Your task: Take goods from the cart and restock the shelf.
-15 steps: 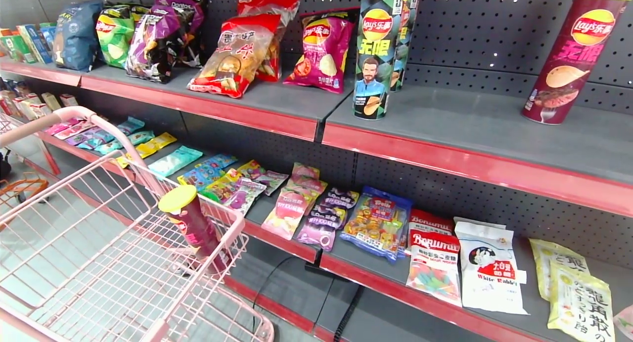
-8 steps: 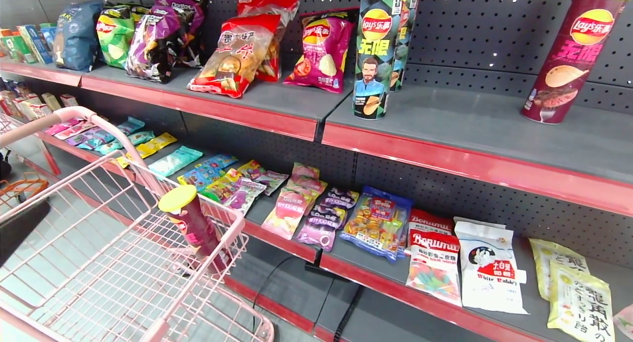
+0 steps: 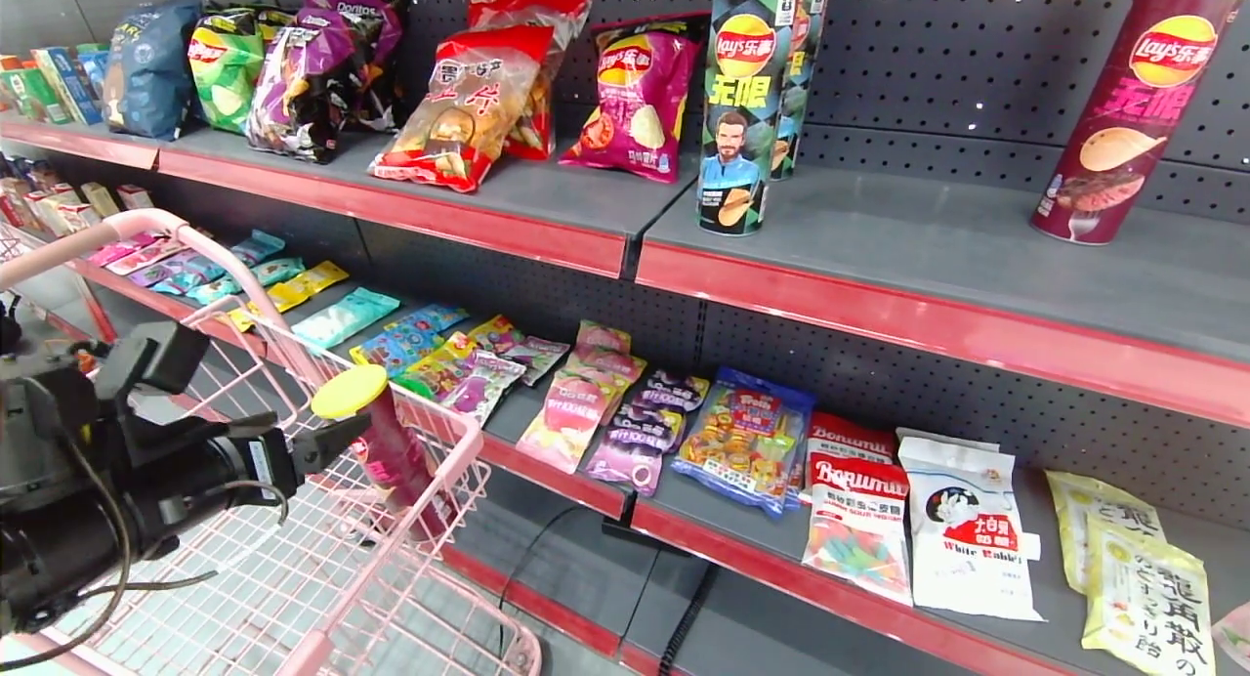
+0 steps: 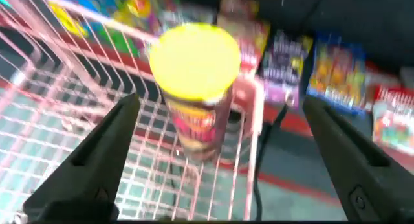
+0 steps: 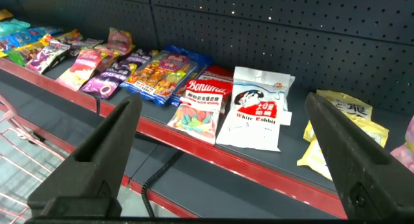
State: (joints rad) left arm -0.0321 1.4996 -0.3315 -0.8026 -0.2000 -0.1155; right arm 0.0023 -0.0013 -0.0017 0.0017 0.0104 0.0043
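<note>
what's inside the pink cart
One maroon chip can with a yellow lid, standing in a shelf-side corner of the cart. The left arm covers part of the cart floor, hiding anything there.

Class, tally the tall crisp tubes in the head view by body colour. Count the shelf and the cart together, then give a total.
Maroon: 2 (shelf tube, cart tube)
Green-and-black: 2 (front tube, rear tube)
Total: 4
</note>
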